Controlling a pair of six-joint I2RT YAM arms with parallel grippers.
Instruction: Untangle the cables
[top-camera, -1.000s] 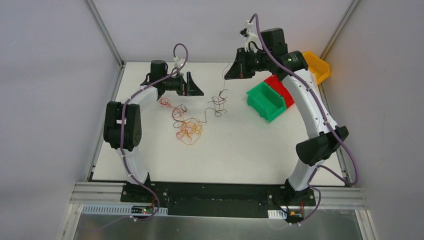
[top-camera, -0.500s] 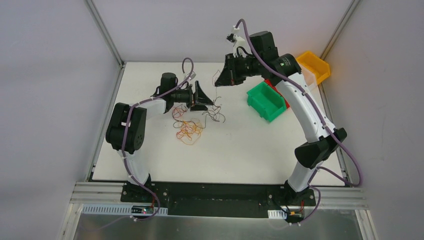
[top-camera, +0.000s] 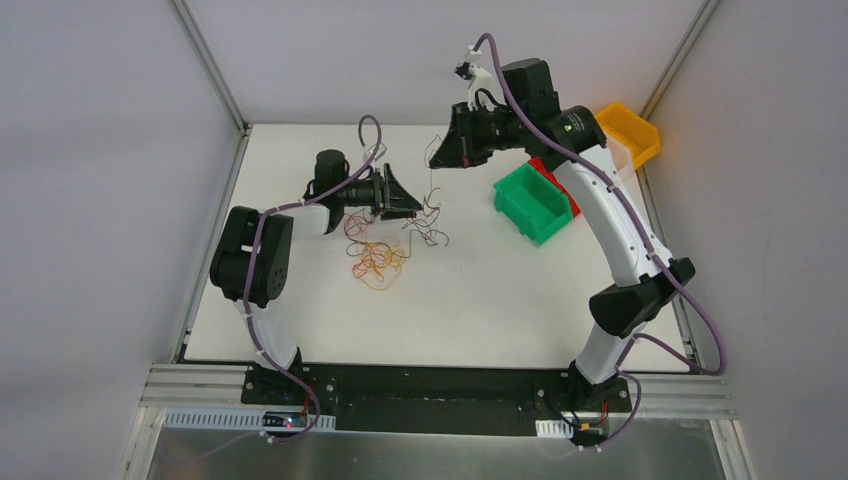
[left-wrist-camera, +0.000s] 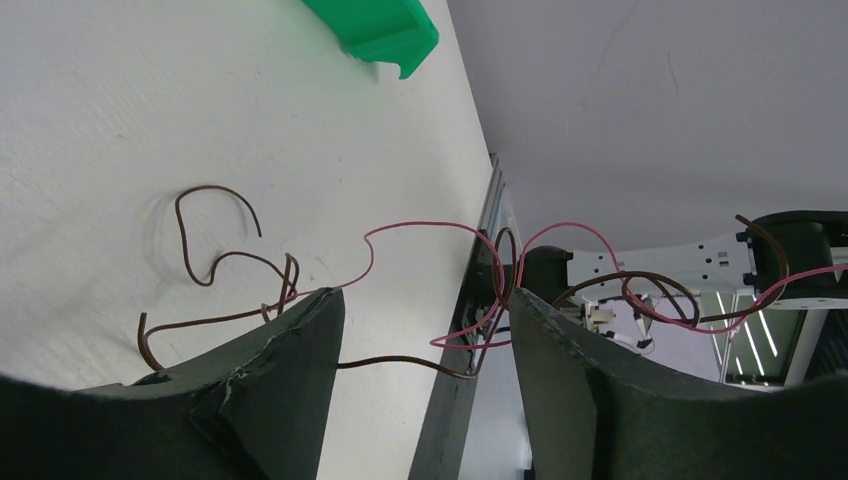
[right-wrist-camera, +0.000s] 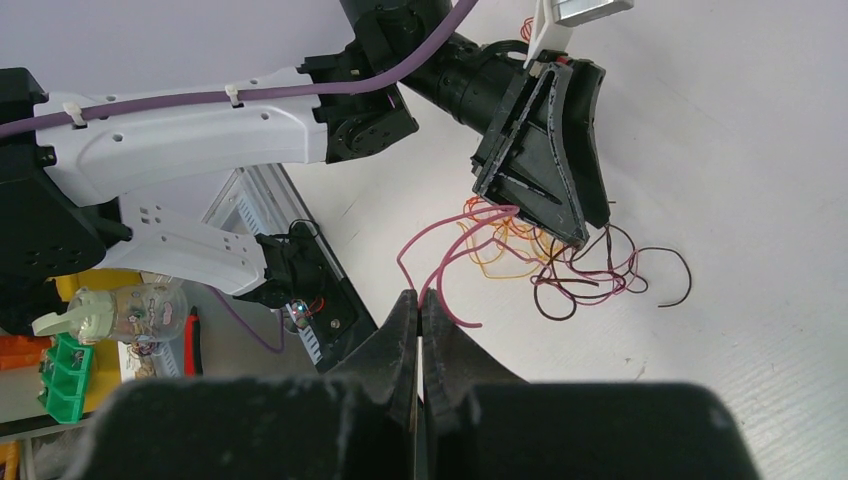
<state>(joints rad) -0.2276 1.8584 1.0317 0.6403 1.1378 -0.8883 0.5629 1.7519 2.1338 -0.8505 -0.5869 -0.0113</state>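
The cables lie on the white table: an orange and red tangle (top-camera: 377, 262) and dark brown loops (top-camera: 432, 228) just right of it. My right gripper (top-camera: 436, 161) hangs above them, shut on a red wire (right-wrist-camera: 470, 216) that runs down to the loops; its shut tips show in the right wrist view (right-wrist-camera: 418, 296). My left gripper (top-camera: 404, 200) is open, low over the brown loops. In the left wrist view (left-wrist-camera: 425, 295) a brown wire (left-wrist-camera: 400, 361) crosses the gap between its fingers, and a red wire (left-wrist-camera: 420, 225) loops beyond them.
A green bin (top-camera: 530, 200) stands right of the cables, with a red bin (top-camera: 562, 172) behind it and a yellow bin (top-camera: 632, 130) at the far right corner. The green bin's corner shows in the left wrist view (left-wrist-camera: 385, 30). Metal frame rails edge the table.
My left gripper has swung right, from beside the tangle to over the brown loops. My right gripper has moved left and up with the red wire, drawing the loops toward the tangle.
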